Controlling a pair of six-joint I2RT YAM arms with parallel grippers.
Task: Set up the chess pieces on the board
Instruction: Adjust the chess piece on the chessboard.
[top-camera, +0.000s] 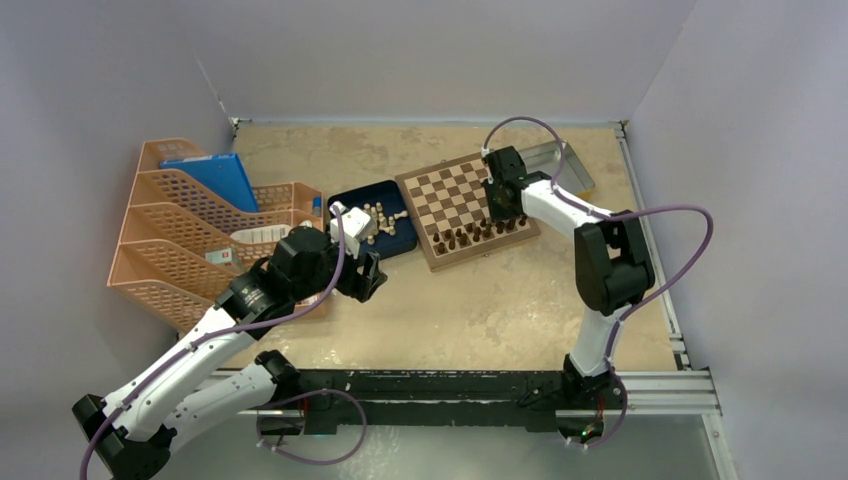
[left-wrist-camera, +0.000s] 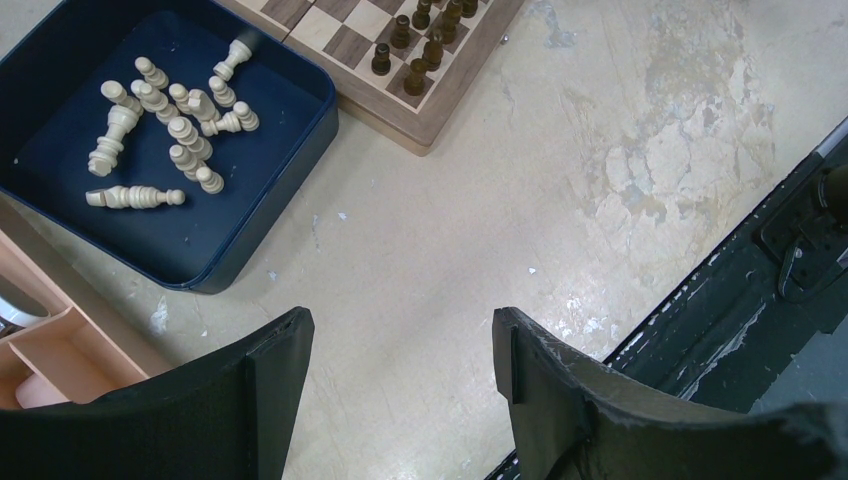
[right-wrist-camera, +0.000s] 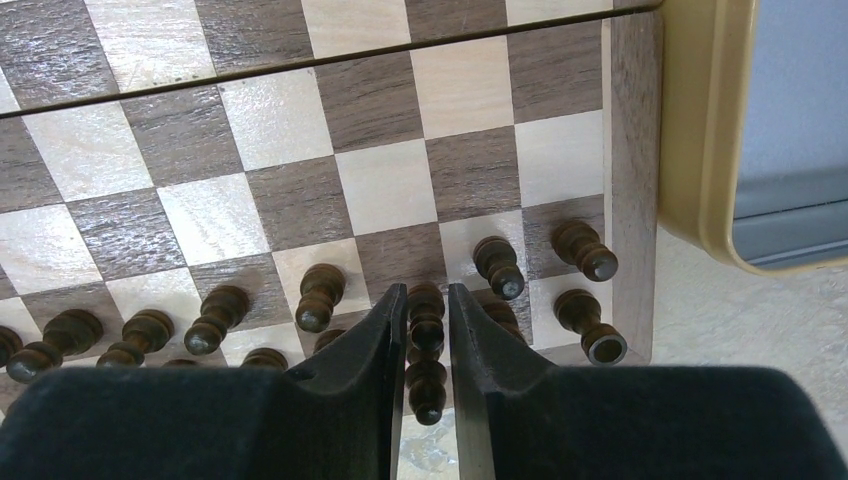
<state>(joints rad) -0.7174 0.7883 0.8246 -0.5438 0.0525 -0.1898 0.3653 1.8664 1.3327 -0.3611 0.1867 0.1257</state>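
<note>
The board (top-camera: 450, 195) lies at the back centre, with dark chess pieces (top-camera: 478, 234) standing in rows along its near edge. My right gripper (top-camera: 503, 215) is down over those rows near the board's right corner. In the right wrist view its jaws (right-wrist-camera: 427, 292) are slightly open around a dark piece (right-wrist-camera: 427, 335), with other dark pieces (right-wrist-camera: 320, 297) standing on both sides. My left gripper (top-camera: 368, 275) hovers over bare table in front of the blue tray, open and empty (left-wrist-camera: 400, 325). Cream pieces (left-wrist-camera: 170, 120) lie loose in that tray.
The dark blue tray (top-camera: 400, 245) sits against the board's left side. Orange file racks (top-camera: 190, 240) fill the left of the table. A silver tin (top-camera: 560, 165) lies behind the board's right corner, and its rim (right-wrist-camera: 700, 150) is close to the right gripper.
</note>
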